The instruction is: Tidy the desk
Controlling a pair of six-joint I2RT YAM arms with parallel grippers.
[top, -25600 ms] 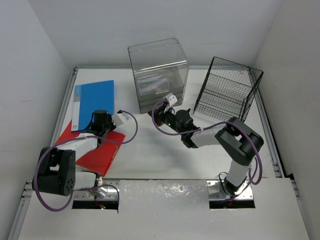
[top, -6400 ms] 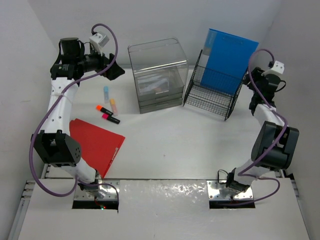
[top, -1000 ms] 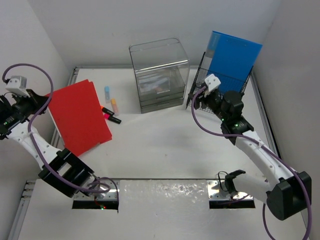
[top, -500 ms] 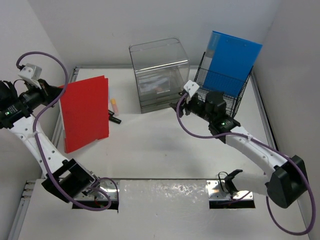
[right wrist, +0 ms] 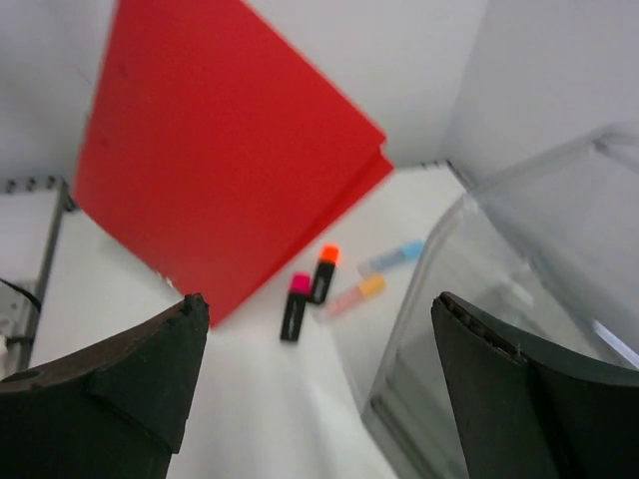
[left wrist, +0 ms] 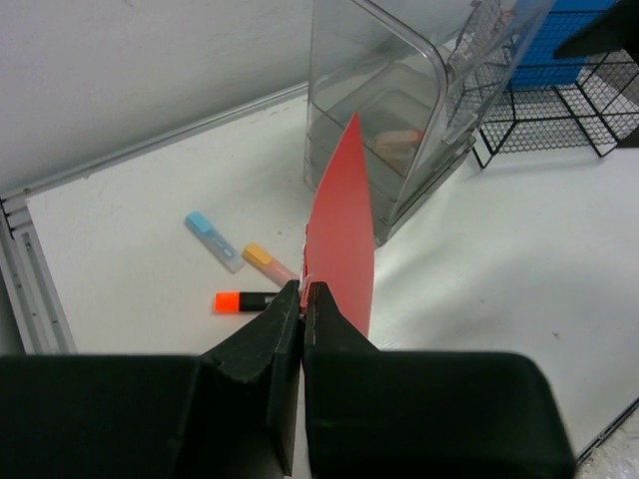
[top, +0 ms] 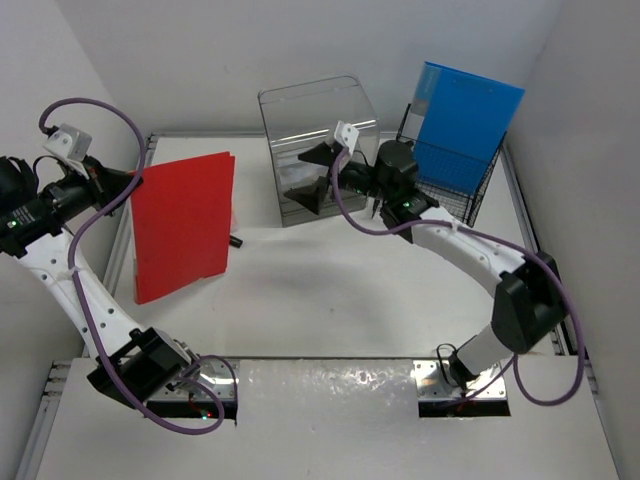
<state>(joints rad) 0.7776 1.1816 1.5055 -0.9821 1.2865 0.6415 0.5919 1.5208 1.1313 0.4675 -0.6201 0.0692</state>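
Note:
The white desk point(top: 340, 300) carries a clear drawer box point(top: 320, 150) and a black wire rack point(top: 455, 185) with a blue folder point(top: 465, 115) standing in it. My left gripper point(top: 125, 180) is shut on the edge of a red folder point(top: 180, 225), holding it upright above the desk's left side. In the left wrist view the pads point(left wrist: 290, 304) pinch the red folder point(left wrist: 341, 235) edge-on. My right gripper point(top: 308, 175) hangs open and empty in front of the drawer box. The right gripper point(right wrist: 319, 304) faces the red folder point(right wrist: 220, 160).
Several highlighters lie left of the drawer box: pink point(right wrist: 296, 304), orange point(right wrist: 323, 271), light blue point(right wrist: 394, 257) and pale orange point(right wrist: 357, 292). From above the red folder hides most of them. Grey rails point(top: 130, 200) edge the desk, with walls close on three sides.
My right arm swung left from the wire rack to the front of the drawer box, and its jaws opened wider. My left arm carried the red folder a little rightwards.

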